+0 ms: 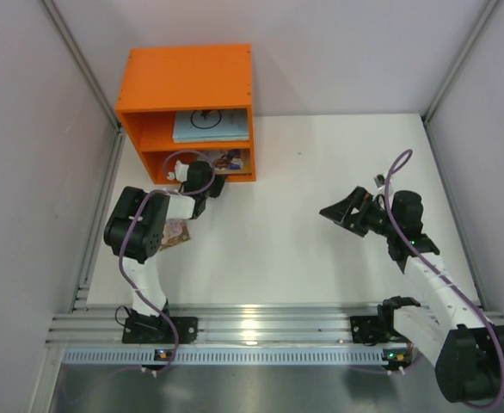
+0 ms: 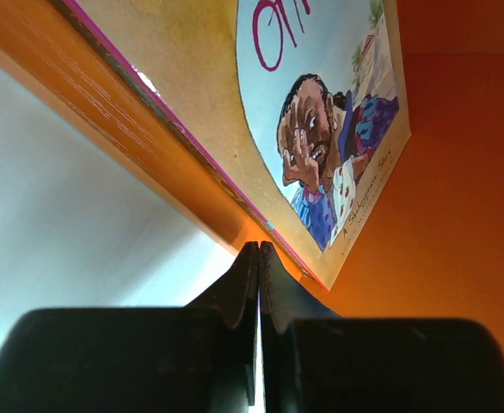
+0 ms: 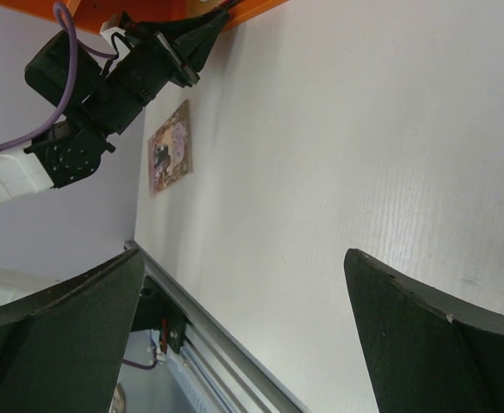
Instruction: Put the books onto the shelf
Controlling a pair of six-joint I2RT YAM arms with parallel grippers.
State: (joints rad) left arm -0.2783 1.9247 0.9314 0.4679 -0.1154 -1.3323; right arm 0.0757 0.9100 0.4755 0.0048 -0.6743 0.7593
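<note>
Left end effector (image 2: 259, 254) at the shelf (image 1: 187, 73)
I see it pinched together by 1 illustrated book (image 2: 321, 129); right end effector (image 1: 334, 211) spread apart over the tabletop (image 1: 304, 258)

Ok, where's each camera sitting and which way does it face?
Top: above and behind, looking down on the table, shelf, both arms.
Left wrist: along its shut tool into the shelf at an illustrated book.
Right wrist: past its open tool across the table toward the left arm.
Shared: top and right wrist both show the pink book.
</note>
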